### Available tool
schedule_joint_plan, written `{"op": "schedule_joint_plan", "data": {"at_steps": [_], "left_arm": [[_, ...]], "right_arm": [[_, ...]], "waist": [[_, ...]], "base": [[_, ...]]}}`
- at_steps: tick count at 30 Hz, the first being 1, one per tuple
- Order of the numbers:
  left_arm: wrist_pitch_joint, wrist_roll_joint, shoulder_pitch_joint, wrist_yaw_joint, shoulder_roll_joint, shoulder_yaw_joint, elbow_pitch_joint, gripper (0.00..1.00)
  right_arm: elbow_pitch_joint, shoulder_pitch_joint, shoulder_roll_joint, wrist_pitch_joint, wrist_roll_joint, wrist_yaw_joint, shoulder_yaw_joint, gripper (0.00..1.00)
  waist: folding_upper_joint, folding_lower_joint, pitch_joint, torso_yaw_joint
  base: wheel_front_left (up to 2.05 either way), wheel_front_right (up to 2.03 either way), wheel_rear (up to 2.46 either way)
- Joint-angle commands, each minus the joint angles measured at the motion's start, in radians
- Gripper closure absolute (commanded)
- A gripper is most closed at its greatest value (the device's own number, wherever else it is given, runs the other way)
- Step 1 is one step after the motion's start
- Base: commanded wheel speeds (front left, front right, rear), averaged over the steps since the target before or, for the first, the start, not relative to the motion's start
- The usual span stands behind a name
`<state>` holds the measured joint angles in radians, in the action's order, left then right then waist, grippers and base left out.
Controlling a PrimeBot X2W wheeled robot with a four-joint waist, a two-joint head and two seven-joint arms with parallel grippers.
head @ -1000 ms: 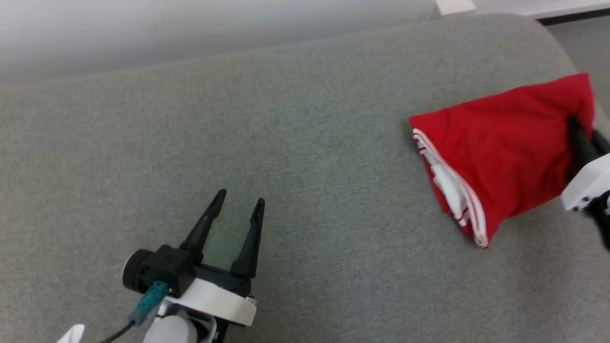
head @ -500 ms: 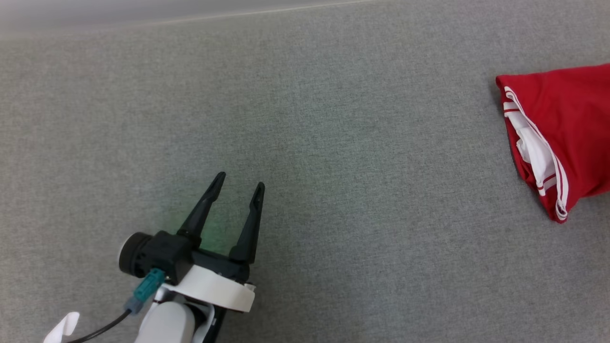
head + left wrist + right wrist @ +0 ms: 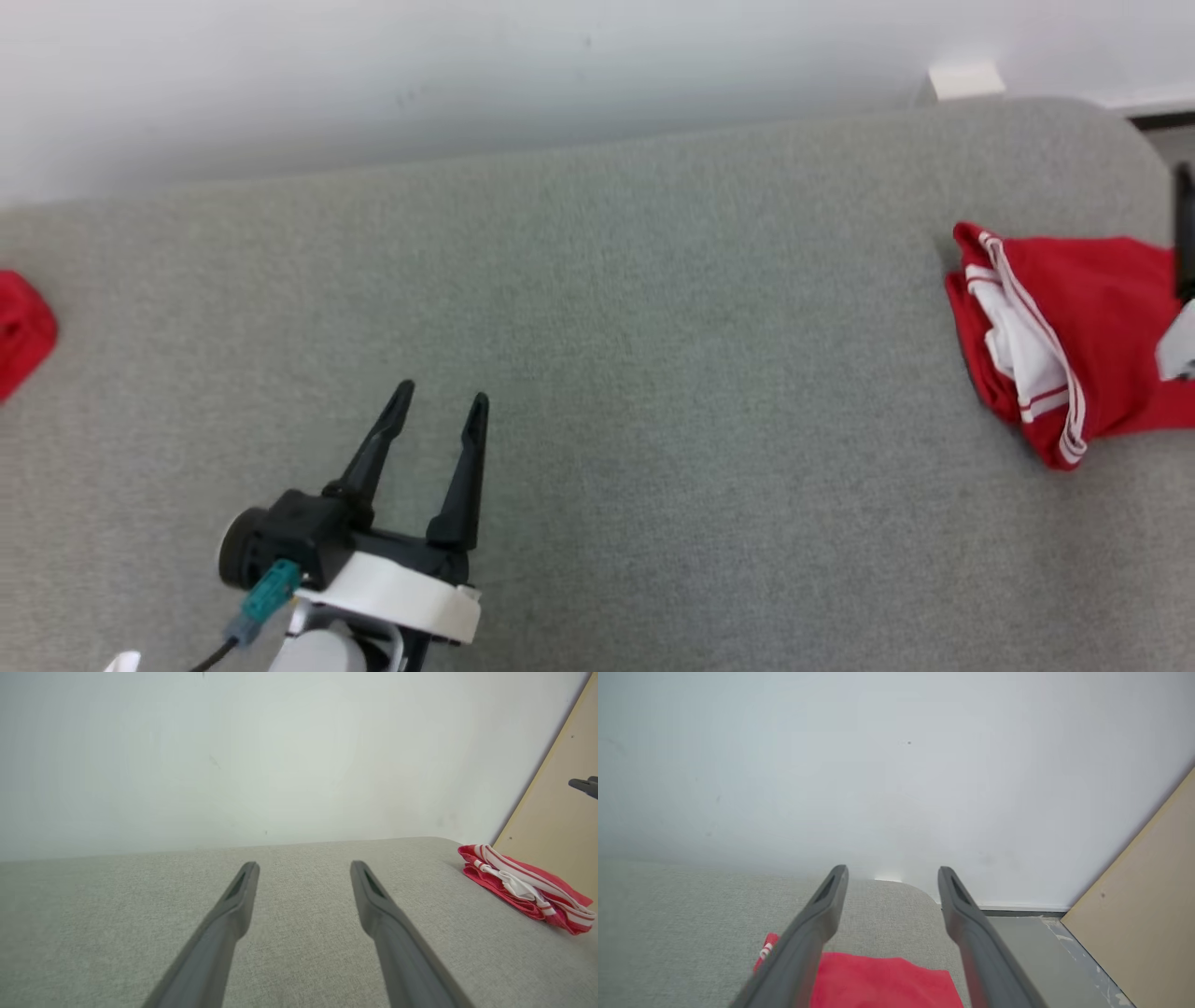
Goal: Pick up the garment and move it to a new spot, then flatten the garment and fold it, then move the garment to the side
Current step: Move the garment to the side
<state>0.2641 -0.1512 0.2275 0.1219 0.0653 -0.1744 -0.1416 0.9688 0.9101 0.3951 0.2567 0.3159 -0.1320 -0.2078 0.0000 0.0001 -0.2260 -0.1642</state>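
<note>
The folded red garment (image 3: pixel 1106 308) with white striped trim lies at the right end of the grey cushion (image 3: pixel 653 327); it also shows in the left wrist view (image 3: pixel 523 886). My right gripper (image 3: pixel 893 869) is open and hangs just above the garment (image 3: pixel 882 980), holding nothing. In the head view one dark finger (image 3: pixel 1184 224) of it stands at the right edge. My left gripper (image 3: pixel 442 394) is open over bare cushion at the lower left, far from the garment, and stands open in its own wrist view (image 3: pixel 303 865).
Another red cloth (image 3: pixel 23 331) pokes in at the left edge. A white wall runs behind the cushion. A tan board (image 3: pixel 551 826) leans past the cushion's right end, with grey floor (image 3: pixel 1031 942) below. A small white block (image 3: pixel 966 81) sits at the wall.
A second ago my right fingers were on the garment's right edge; now they are open and raised off it. The head camera has shifted. The left gripper stays open.
</note>
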Motion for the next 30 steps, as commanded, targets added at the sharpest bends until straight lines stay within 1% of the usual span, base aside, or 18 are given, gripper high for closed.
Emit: {"op": "schedule_joint_plan", "data": {"at_steps": [1,4,7,8,10,13,16,20,22,23,27,30], "left_arm": [[0.000,-0.014,-0.023,-0.005,-0.002,0.009,-0.001,0.00],[0.000,-0.016,-0.051,-0.010,-0.003,0.037,-0.008,0.00],[0.000,-0.018,-0.082,-0.018,-0.003,0.072,-0.023,0.00],[0.000,-0.018,-0.082,-0.018,-0.003,0.072,-0.023,0.00],[0.000,-0.020,-0.100,-0.022,-0.003,0.097,-0.034,0.00],[0.000,-0.024,-0.115,-0.022,0.000,0.131,-0.041,0.00],[0.000,-0.023,-0.127,-0.021,0.003,0.166,-0.050,0.00],[0.000,-0.025,-0.148,-0.017,0.000,0.199,-0.053,0.00],[0.000,-0.024,-0.158,-0.012,-0.002,0.206,-0.050,0.00],[0.000,-0.022,-0.163,-0.010,-0.003,0.209,-0.046,0.00],[0.000,-0.021,-0.192,-0.009,-0.006,0.225,-0.031,0.00],[0.000,-0.028,-0.215,-0.015,-0.010,0.235,-0.021,0.00]], "right_arm": [[-0.050,-0.046,-0.015,0.004,0.026,0.003,-0.031,0.00],[-0.170,-0.127,-0.005,0.007,0.063,0.003,-0.088,0.00],[-0.289,-0.214,0.011,0.006,0.095,0.003,-0.118,0.00],[-0.289,-0.214,0.011,0.006,0.095,0.003,-0.118,0.00],[-0.365,-0.278,0.005,-0.002,0.121,0.003,-0.120,0.00],[-0.476,-0.373,-0.004,-0.007,0.147,0.003,-0.086,0.00],[-0.588,-0.487,-0.038,-0.006,0.162,0.003,-0.030,0.00],[-0.712,-0.647,-0.111,-0.003,0.157,0.003,0.029,0.00],[-0.752,-0.712,-0.147,-0.003,0.151,0.003,0.047,0.00],[-0.769,-0.739,-0.165,-0.002,0.151,0.003,0.053,0.00],[-0.799,-0.823,-0.201,0.000,0.117,0.003,0.063,0.00],[-0.812,-0.867,-0.212,0.005,0.087,0.003,0.059,0.00]], "waist": [[0.0000,-0.0001,0.082,0.031],[0.0000,-0.0001,0.140,0.051],[0.0000,-0.0001,0.198,0.069],[0.0000,-0.0001,0.198,0.069],[0.0000,-0.0001,0.230,0.081],[0.0000,-0.0001,0.252,0.099],[0.0000,-0.0001,0.263,0.118],[0.0000,-0.0001,0.268,0.133],[0.0000,-0.0001,0.265,0.136],[0.0000,-0.0001,0.263,0.134],[0.0000,-0.0001,0.261,0.121],[0.0000,-0.0001,0.263,0.111]], "base": [[0.00,0.00,0.00],[0.00,0.00,0.00],[0.00,0.00,0.00],[0.00,0.00,0.00],[0.00,0.00,0.00],[0.00,0.00,0.00],[0.00,0.00,0.00],[0.00,0.00,0.00],[0.00,0.00,0.00],[0.00,0.00,0.00],[0.00,0.00,0.00],[0.00,0.00,0.00]]}}
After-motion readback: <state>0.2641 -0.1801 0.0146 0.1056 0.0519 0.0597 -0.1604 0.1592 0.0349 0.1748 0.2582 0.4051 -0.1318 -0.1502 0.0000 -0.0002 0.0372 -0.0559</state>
